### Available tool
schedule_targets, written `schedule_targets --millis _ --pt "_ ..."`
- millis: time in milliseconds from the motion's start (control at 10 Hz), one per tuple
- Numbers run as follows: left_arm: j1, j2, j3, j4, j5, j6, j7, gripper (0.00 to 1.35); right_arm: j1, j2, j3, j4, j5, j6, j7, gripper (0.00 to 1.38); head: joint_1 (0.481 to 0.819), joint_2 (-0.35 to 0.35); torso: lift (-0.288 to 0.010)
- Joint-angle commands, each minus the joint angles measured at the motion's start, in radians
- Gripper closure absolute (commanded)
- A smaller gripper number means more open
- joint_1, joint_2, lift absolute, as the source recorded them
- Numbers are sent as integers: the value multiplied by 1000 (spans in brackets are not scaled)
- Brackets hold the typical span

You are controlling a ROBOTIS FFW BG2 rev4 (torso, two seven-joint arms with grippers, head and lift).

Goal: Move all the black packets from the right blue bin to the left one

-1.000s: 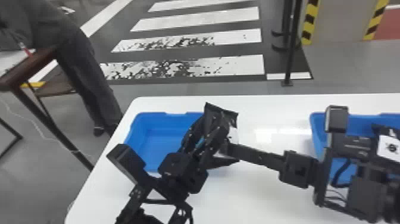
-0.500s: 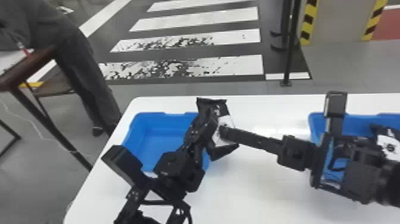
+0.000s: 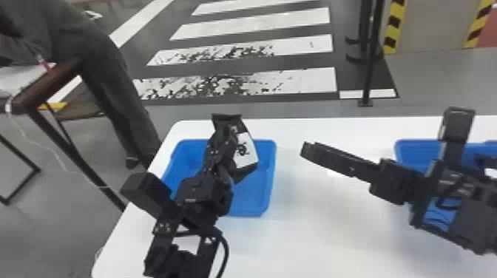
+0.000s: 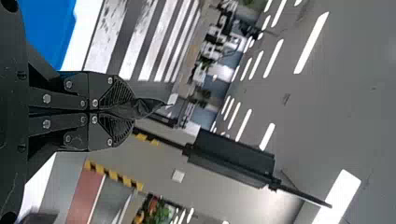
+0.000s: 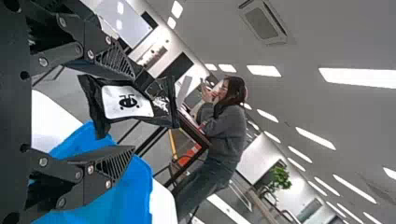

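My left gripper (image 3: 226,142) holds a black packet (image 3: 244,151) with a white label above the left blue bin (image 3: 273,168). The left wrist view has the gripper (image 4: 130,112) shut on the packet (image 4: 145,108), seen edge-on. My right gripper (image 3: 305,149) stands to the right of that bin, apart from the packet. In the right wrist view the gripper (image 5: 133,114) is open, with the held packet (image 5: 127,103) farther off and the left bin (image 5: 137,191) beyond. The right blue bin (image 3: 405,149) is partly behind the right arm, a dark packet (image 3: 485,161) at its right side.
Both bins stand on a white table (image 3: 314,221), with bare surface between them. A dark wooden table (image 3: 48,87) and a person are beyond the left edge. A black post (image 3: 369,66) rises behind the white table.
The right gripper has come away from the packet and moved right, leaving a gap. The packet, held by the left gripper, has swung more upright and shifted slightly left over the left bin.
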Motion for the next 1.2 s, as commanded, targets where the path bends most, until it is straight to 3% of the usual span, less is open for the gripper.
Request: schedule_targets --millis 0,200,300,400,600,700,800,1100 --pt "-106 -13 81 150 -197 -46 37 1211 36 3 -36 -5 6 -12 -2 279 695 287 -140" --pt "-192 -23 173 322 -424 -112 91 1211 46 3 -48 -12 6 -12 1 391 695 341 -140" --pt "-217 -23 193 393 -494 -164 114 1211 54 2 -60 -22 18 -9 1 395 695 350 -140" --pt "-217 -23 191 427 -462 -198 112 1108 59 2 -72 -24 20 -7 -2 397 695 350 -140" --pt "-185 -28 141 425 -355 -306 94 191 86 3 -148 -95 170 32 -42 389 695 350 -140" --pt "-158 -28 113 420 -271 -375 57 68 95 9 -203 -149 297 74 -82 374 695 349 -140" --pt "-102 -26 81 361 -207 -400 27 140 93 13 -249 -191 423 140 -111 352 695 301 -140" --pt "154 -19 16 69 -85 -306 -33 160 164 42 -387 -434 628 388 -317 343 695 163 -140"
